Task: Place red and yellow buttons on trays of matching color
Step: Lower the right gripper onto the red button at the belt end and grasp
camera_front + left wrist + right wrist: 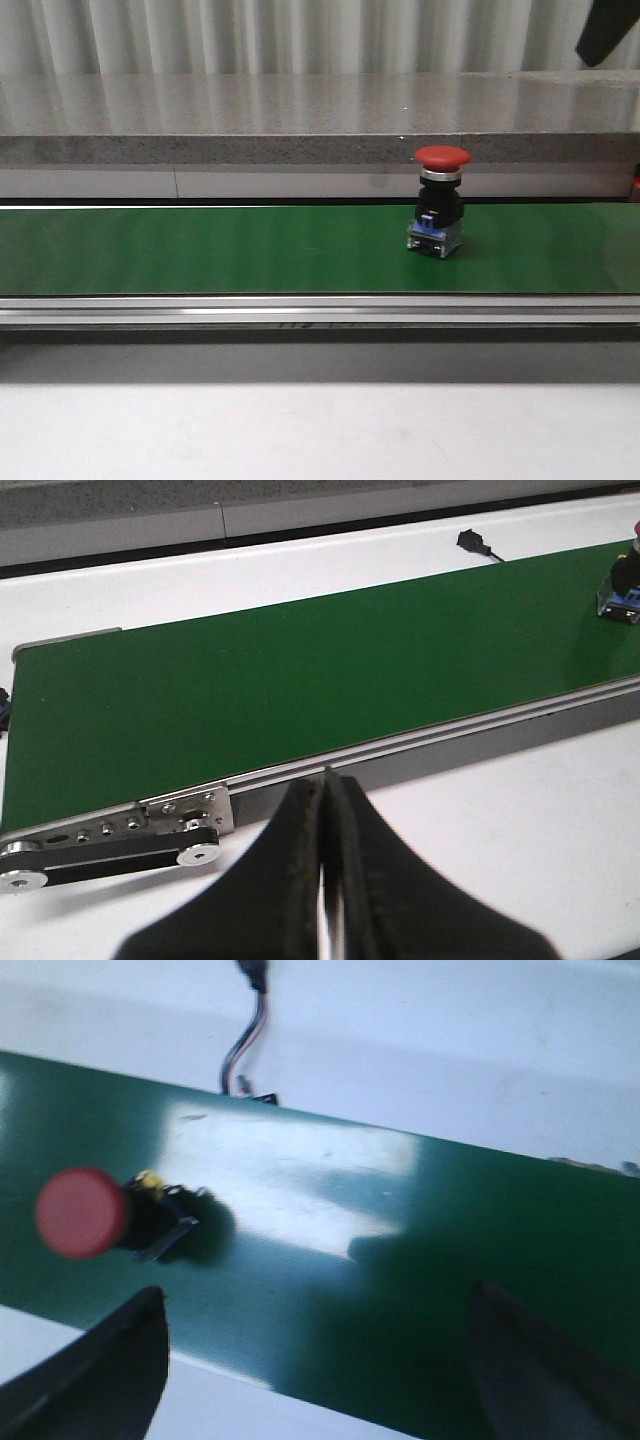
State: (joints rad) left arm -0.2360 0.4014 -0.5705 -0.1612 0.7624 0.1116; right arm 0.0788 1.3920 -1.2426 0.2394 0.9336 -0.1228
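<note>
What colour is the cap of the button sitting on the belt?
Red. The button stands upright on the green belt; the front view shows it best.

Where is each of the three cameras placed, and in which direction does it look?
Front view: sits low at the table edge, looks forward across the long green conveyor belt at the upright red mushroom-head push button; no arm clearly shows.
Left wrist view: rides the left arm, looks along the belt; the shut left gripper shows.
Right wrist view: rides the right arm above the belt, looks down; the open right gripper shows.
All three views share the button and the belt.
</note>
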